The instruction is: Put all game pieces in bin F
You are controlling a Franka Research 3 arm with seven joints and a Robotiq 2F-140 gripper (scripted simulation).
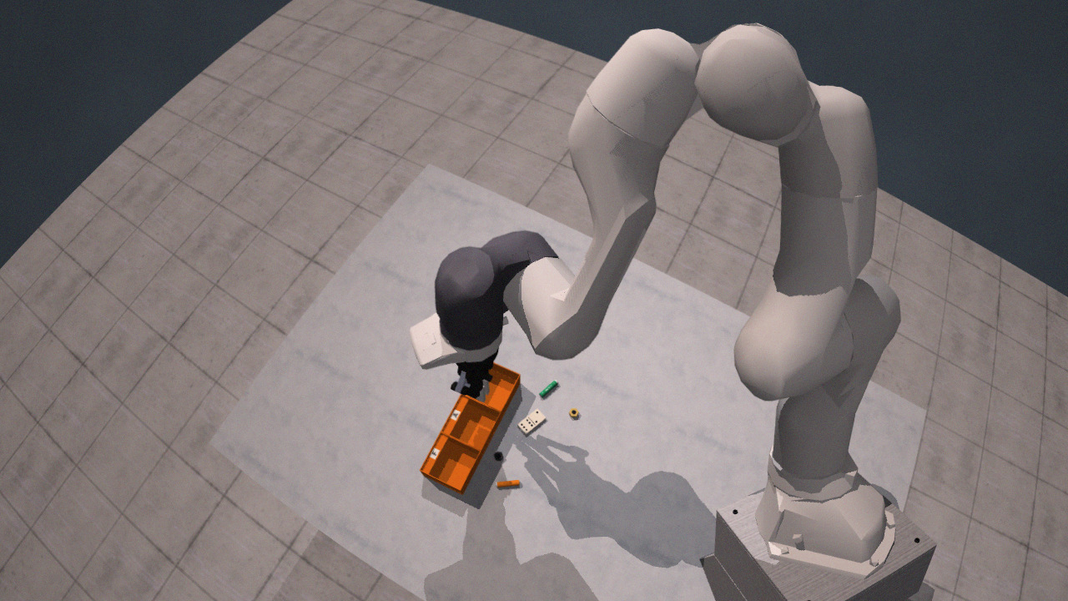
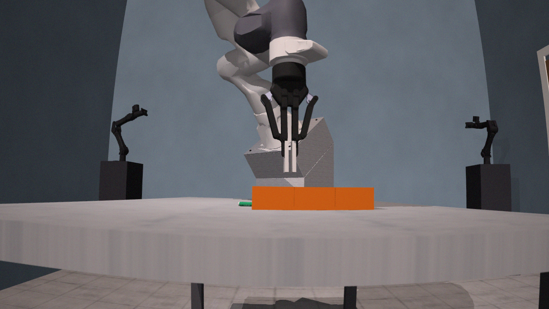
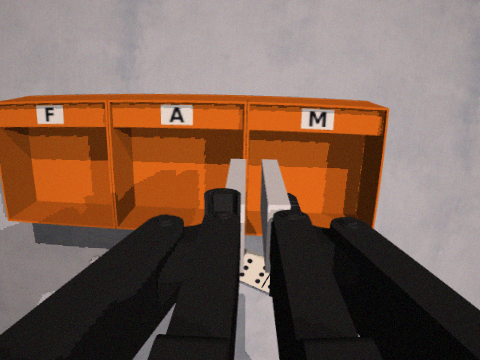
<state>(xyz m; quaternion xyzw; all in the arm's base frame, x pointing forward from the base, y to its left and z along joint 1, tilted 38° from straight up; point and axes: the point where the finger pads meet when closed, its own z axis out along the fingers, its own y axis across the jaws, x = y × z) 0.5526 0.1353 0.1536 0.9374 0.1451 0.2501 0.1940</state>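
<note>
The orange bin (image 1: 470, 436) has three compartments, marked F (image 3: 50, 115), A (image 3: 176, 115) and M (image 3: 318, 119); all three look empty in the wrist view. My gripper (image 2: 289, 169) hangs above the bin near the wall between A and M. Its fingers are shut with only a thin gap, and I see nothing between them. A white domino (image 1: 531, 421) lies on the table beside the bin and also shows under my fingers in the wrist view (image 3: 255, 271). A small black piece (image 1: 498, 454) lies against the bin's side near F.
A green stick (image 1: 548, 388) lies beyond the M end of the bin. A yellow nut (image 1: 574, 412) lies right of the domino. An orange stick (image 1: 508, 484) lies near the F end. The arm's base (image 1: 818, 553) stands at the table's right corner.
</note>
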